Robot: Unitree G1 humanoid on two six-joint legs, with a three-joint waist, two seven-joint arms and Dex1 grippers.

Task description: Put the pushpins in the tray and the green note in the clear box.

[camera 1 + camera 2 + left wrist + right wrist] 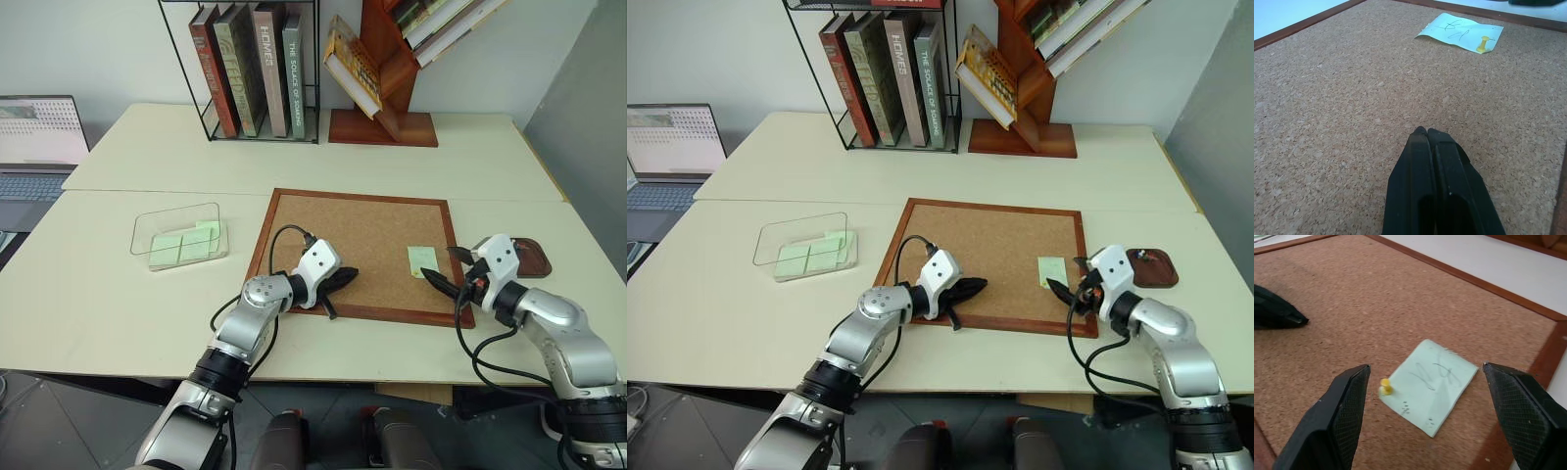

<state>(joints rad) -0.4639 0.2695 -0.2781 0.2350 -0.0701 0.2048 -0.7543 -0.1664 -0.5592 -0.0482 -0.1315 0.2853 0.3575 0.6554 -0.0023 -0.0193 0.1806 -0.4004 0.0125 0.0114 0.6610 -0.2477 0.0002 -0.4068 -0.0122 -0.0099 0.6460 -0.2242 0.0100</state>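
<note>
Two arms low over the cork board point(362, 245) — left gripper point(343, 278) closed, empty, right gripper point(1425, 416) spread wide astride the green note point(1431, 384).

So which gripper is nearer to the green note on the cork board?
Right. The right gripper hangs open just beside the green note, while the left gripper sits shut well across the cork board from it.

Cork board point(362, 235): mostly bare, open to reach across
Note point(1431, 383): near the board's right edge, one pin point(1385, 386) at its corner
Right gripper point(1425, 421): fingers spread wide, note and pin between them
Left gripper point(341, 281): closed, over the board's near left part
Tray point(529, 257): just right of the board
Box point(179, 235): left of the board, top open
</note>
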